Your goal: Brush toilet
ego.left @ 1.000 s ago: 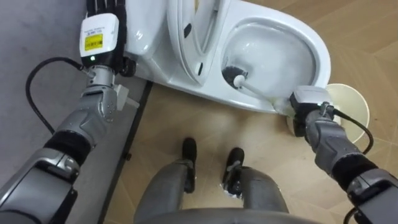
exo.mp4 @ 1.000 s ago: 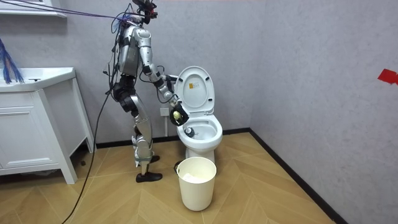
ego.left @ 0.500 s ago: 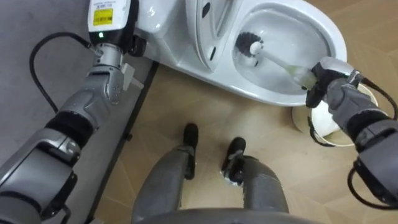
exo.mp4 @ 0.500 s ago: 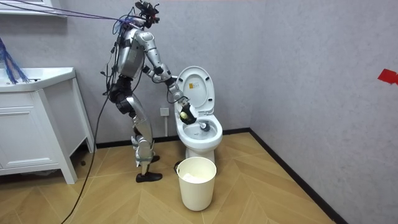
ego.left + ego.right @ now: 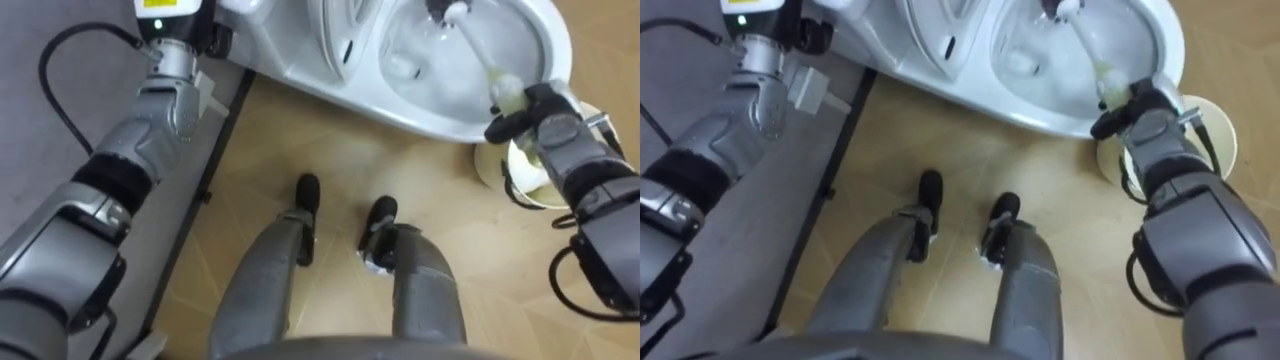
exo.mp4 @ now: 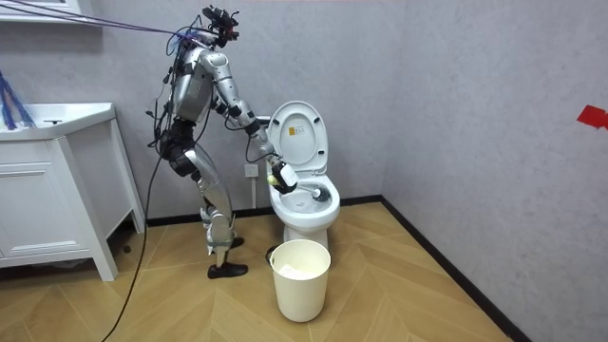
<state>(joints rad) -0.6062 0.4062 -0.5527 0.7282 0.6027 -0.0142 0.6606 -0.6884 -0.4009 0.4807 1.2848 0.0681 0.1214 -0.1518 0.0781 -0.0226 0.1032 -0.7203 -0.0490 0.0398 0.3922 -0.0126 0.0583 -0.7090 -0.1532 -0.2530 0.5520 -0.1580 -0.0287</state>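
- Toilet brush (image 5: 478, 52) gripped in right hand (image 5: 545, 118); fingers curled tight round the pale lower end of the handle, just outside the bowl's near rim.
- Long axis: from the hand up and leftward across the toilet bowl (image 5: 548, 48). Brush head (image 5: 445, 10) inside at the far side, at the eye view's top edge; contact with the porcelain hard to tell.
- Right hand the working one. Left hand (image 5: 168, 10) well apart, up by the back of the toilet on the left; fingers cut off by the frame edge, state impossible to tell.
- Seat (image 5: 335, 35) raised, just left of the brush head; probably the thing to avoid clipping on a leftward sweep.
- Step in hand, by the look of it: scrubbing the inner wall. Likely next: a wrist-led sweep round the bowl, head kept below the rim.
- Surface: glazed white porcelain, some water at the bottom; probably slick under the bristles.
- Waste bin (image 6: 301, 278) on the floor just beside the bowl's front, beneath the right wrist in the eye views; little room there for drawing the arm back.
- Room: wooden herringbone floor (image 5: 330, 150), grey wall (image 6: 475, 114), white cabinet (image 6: 47, 214) well off at the room view's left. Standing beside the toilet, feet near its base, leaning toward it.
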